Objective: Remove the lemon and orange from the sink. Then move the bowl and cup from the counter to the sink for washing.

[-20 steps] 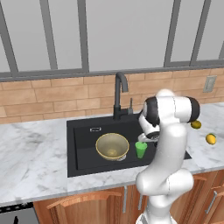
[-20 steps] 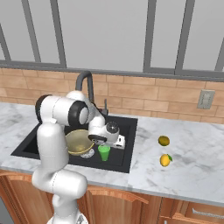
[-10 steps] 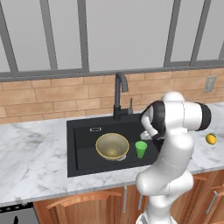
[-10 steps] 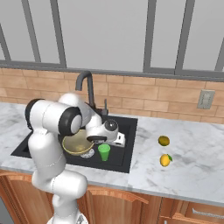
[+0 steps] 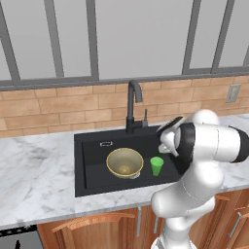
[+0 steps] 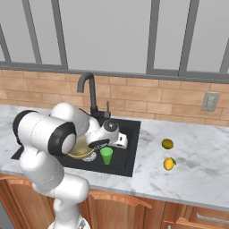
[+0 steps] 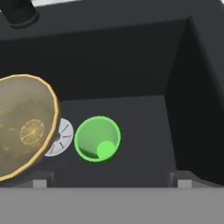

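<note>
Hand view shows you the black sink (image 7: 131, 65) from above, with the bowl (image 7: 22, 124) at its left and the upright cup (image 7: 97, 138) just right of it. Your gripper (image 7: 109, 183) hangs above the cup, jaws spread wide and empty.

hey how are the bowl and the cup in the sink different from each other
The bowl is golden-tan with a pale rim; the cup is plain bright green. The bowl is wide and shallow, much wider than the cup, which is narrow, taller for its width and slightly tapered. In the hand view the bowl partly covers the silver drain, while the cup stands just beside it. Both sit upright, mouth up, on the floor of the black sink.
</note>
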